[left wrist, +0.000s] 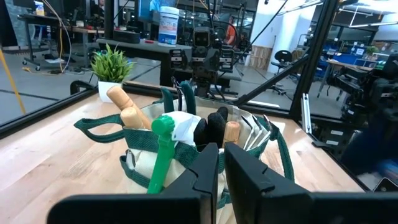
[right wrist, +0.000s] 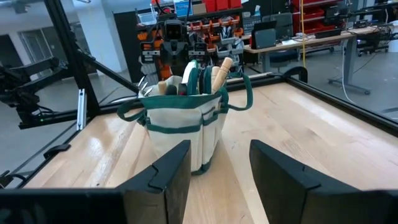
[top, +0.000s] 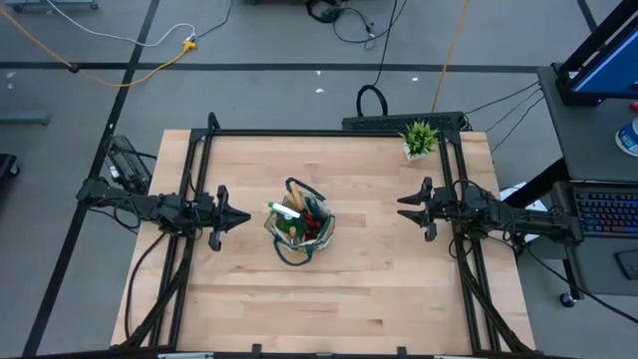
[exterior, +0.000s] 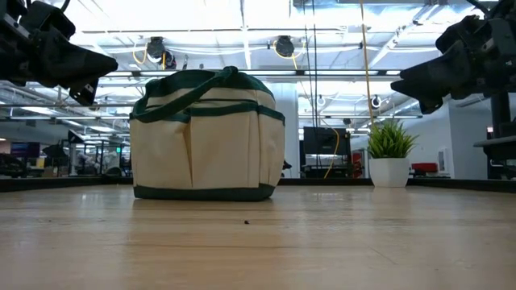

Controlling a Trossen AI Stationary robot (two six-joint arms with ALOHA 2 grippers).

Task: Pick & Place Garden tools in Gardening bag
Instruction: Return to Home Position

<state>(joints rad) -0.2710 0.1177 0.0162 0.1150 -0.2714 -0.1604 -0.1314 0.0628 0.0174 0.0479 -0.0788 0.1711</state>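
- The bag (exterior: 205, 153) stands upright around the middle of the table (top: 379, 299), between the two arms, and neither arm touches it.
- The tools (top: 299, 219) are in the bag, poking out of its open top.
- From the left wrist view we can make out two wood handles (left wrist: 127, 109) leaning out on one side, with a third one deeper in.
- There's also a green tool (left wrist: 163, 134) sticking up near the front of the bag.
- A black thing (left wrist: 211, 127) sits in the middle of the bunch. It could be the glove, but we honestly can't tell.
- The high view also shows a bit of red in there, down among the tools.
- The left gripper (left wrist: 221, 152) is on the left side of the table, well apart from the bag and aimed right at it. Its fingers are pressed nearly together with just a sliver between them, and they hold nothing.
- The right gripper (right wrist: 219, 149) is on the right side of the table, also well apart from the bag and facing it. Its fingers are partly open with only bare table showing between them, so it's empty too.
- In the low view both arms hang up in the top corners, well above the tabletop.
- The plant (top: 420, 140) in its white pot sits at the far right corner of the table, near the right arm and well away from the bag.
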